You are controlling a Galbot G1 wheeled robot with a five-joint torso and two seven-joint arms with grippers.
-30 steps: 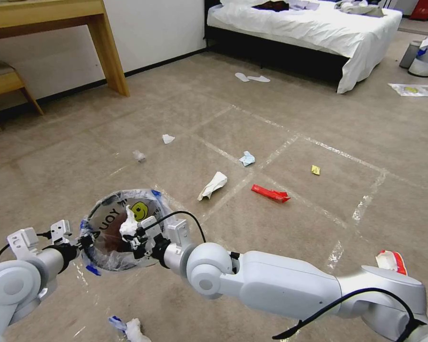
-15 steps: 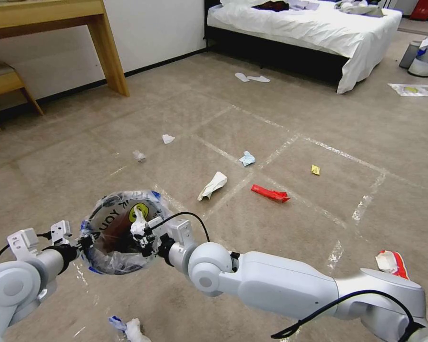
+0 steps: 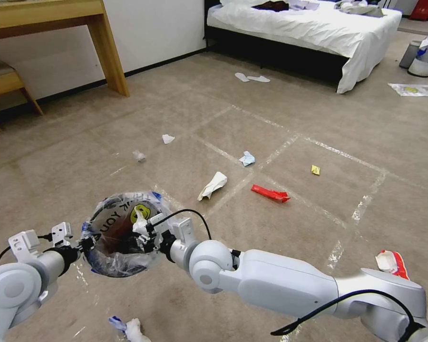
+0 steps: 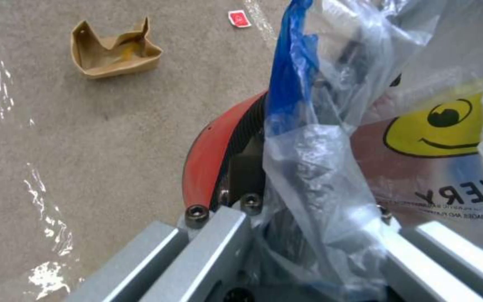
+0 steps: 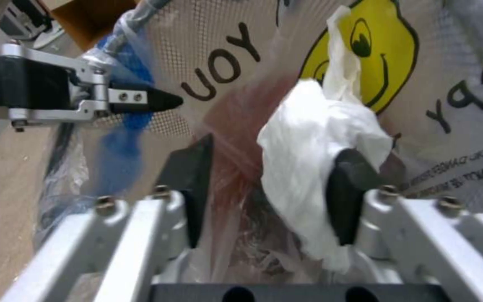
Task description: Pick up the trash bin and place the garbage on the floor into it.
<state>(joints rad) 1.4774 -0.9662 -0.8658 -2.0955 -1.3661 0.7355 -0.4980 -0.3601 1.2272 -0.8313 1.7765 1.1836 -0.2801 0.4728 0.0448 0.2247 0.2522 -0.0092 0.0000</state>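
My left gripper [image 3: 85,243] is shut on the left rim of the red trash bin [image 3: 121,237], which it holds above the floor [image 3: 280,118]. The bin's clear smiley-printed bag hides the left gripper [image 4: 286,176] fingertips. Over the bin's mouth my right gripper [image 3: 145,233] is open. A crumpled white tissue [image 5: 314,138] lies against one of its pads [image 5: 348,188]. More garbage lies on the carpet: a white tissue [image 3: 213,184], a red wrapper [image 3: 270,193], a light-blue wad [image 3: 247,158], a yellow packet [image 3: 315,169] and a brown cardboard scrap [image 4: 113,50].
A bed [image 3: 309,23] stands at the back, with slippers [image 3: 252,77] in front of it. A wooden desk [image 3: 107,47] and chair [image 3: 4,80] are at the back left. A grey bin [image 3: 421,57] stands far right. A blue-white wad [image 3: 128,327] and a red-white wrapper [image 3: 391,261] lie close to me.
My right gripper has moved a little to the right and down over the bin's mouth with the tissue. The bin in my left gripper has shifted slightly.
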